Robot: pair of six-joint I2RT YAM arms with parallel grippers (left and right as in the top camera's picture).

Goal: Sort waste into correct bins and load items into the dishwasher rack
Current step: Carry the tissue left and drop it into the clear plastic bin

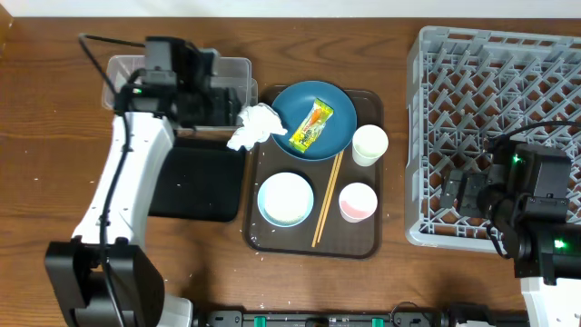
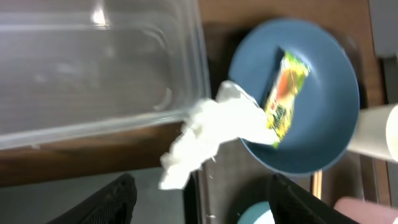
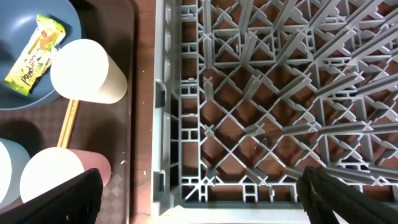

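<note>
Tissue (image 1: 252, 127), crumpled and white, lies at upper centre-left of the overhead view. It is draped over the left rim of the blue plate (image 1: 340, 136) and spills onto the edge of the brown tray (image 1: 363, 241). Left jaws are much the nearer pair, hovering just beside it. Right jaws hang well apart, over the rack (image 1: 545, 54) at the frame's right.

In the left wrist view the tissue (image 2: 211, 134) sits mid-frame, with its long axis running diagonally from lower left to upper right. Its lower end reaches between the two fingers (image 2: 115, 200) at the bottom edge. Left jaws are spread wide and appear to grip nothing. Clear tub (image 2: 93, 74), likely the tissue's bin, fills the upper left of that view, just beside the tissue. Right jaws are likewise spread wide and empty.
</note>
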